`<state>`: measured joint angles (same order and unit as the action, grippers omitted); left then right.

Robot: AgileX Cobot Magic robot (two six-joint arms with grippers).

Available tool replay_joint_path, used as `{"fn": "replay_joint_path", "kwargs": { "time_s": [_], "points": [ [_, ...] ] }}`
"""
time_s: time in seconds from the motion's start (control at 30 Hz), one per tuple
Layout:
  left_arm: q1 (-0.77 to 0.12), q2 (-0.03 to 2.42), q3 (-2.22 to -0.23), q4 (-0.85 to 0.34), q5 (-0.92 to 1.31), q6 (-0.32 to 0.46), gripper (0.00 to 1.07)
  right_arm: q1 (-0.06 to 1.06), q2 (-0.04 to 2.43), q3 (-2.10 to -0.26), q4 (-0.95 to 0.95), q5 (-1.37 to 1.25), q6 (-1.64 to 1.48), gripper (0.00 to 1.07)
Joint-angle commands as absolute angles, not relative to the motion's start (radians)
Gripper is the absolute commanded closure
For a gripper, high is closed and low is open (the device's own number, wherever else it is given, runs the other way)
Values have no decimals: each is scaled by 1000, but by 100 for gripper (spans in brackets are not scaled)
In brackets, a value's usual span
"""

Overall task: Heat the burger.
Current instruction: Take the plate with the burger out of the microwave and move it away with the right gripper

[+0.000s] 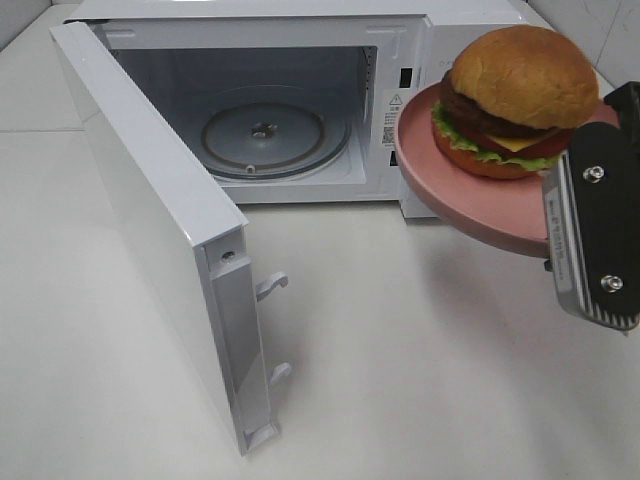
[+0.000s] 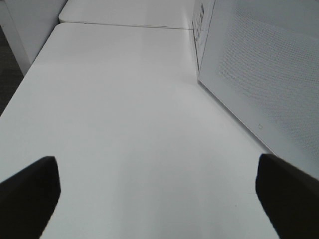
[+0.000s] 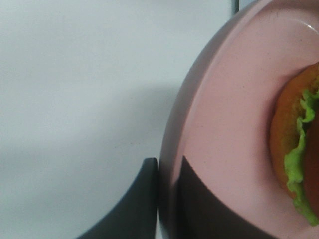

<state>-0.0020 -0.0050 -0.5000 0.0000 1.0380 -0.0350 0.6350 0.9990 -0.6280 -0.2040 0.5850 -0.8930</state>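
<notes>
Looking down from the high camera, the white boxy microwave oven stands at the far side of the pale white tabletop, its one white door swung wide toward the near left, surely so the cavity is free to load. One round glass turntable lies bare inside. On the right, the right gripper holds one round pink plate by its near rim, lifted clear of the table and tipped a little, with one burger with a brown bun, green lettuce and yellow cheese sitting on it. The plate hangs just right of the oven mouth, in front of the control panel, not yet inside. Gripping the rim rather than the food looks like the way to keep the burger undisturbed.

Over to the left wrist camera: the left gripper shows two dark fingertips spread as wide as they go, nothing between them, low over bare table with the door's dotted outer face beside it. My read is that it is parked clear of the loading path.

Now the right wrist camera: two dark fingers are clamped nearly together on the plate's edge, one on each face. The burger's lettuce and bun sit well in from that rim.
</notes>
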Motion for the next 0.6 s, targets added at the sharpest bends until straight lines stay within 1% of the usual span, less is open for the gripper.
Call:
{"fn": "replay_joint_path", "kwargs": {
  "time_s": [0.03,0.17,0.23,0.33,0.37,0.53,0.6],
  "points": [
    [0,-20,-498,6,1035,-38,6,626,949,-611,-263,565,-825,107],
    [0,-20,-498,6,1035,-38,6,626,918,-584,-294,579,-748,107],
    [0,-20,-498,6,1035,-38,6,626,898,-567,-344,608,-656,107],
    [0,-20,-498,6,1035,-38,6,626,896,-564,-379,639,-596,107],
    [0,-20,-498,6,1035,-38,6,626,896,-564,-416,673,-531,107],
    [0,-20,-498,6,1035,-38,6,625,896,-564,-474,703,-408,107],
    [0,-20,-498,6,1035,-38,6,625,896,-564,-512,719,-312,107]
  ]
}}
